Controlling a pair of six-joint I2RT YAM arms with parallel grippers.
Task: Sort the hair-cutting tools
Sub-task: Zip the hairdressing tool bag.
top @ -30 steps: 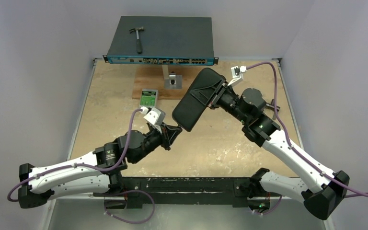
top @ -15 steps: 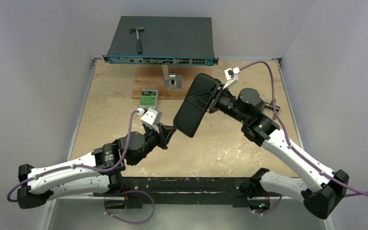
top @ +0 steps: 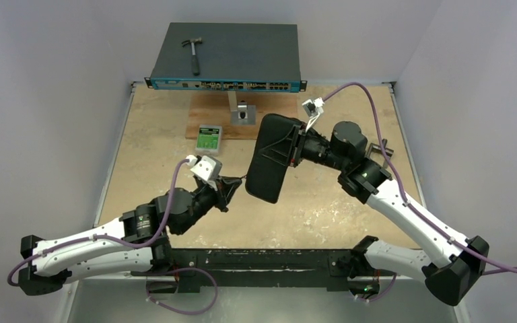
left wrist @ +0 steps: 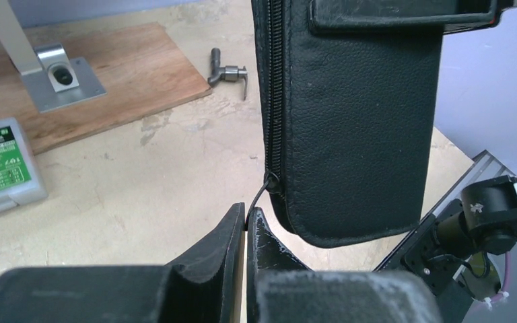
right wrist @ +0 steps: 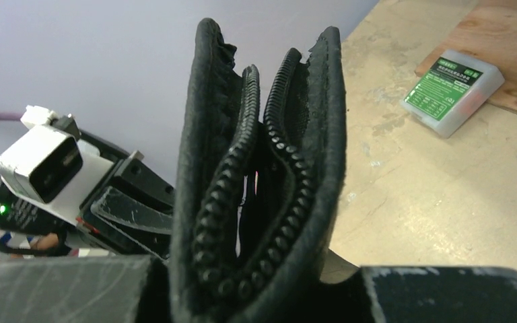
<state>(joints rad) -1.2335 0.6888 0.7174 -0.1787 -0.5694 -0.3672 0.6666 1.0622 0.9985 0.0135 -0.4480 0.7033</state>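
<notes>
A black leather zip case (top: 269, 158) hangs upright over the table's middle, and my right gripper (top: 297, 145) is shut on its right long side. In the right wrist view the case (right wrist: 262, 155) fills the space between the fingers (right wrist: 54, 289), and its zip teeth stand parted along the edge. My left gripper (left wrist: 246, 221) is shut on the thin zipper pull (left wrist: 259, 196) at the case's (left wrist: 357, 121) lower corner. The hair-cutting tools are hidden from every view.
A network switch (top: 225, 57) with a hammer (top: 193, 54) on it stands at the back. In front lie a wooden board (top: 205, 122) with a metal stand (top: 242, 111), a green-labelled box (top: 209, 138) and a grey metal tap (left wrist: 229, 70).
The right arm has swung the case leftwards and turned it more upright. The left arm has drawn back slightly to the left, still pinching the zipper pull.
</notes>
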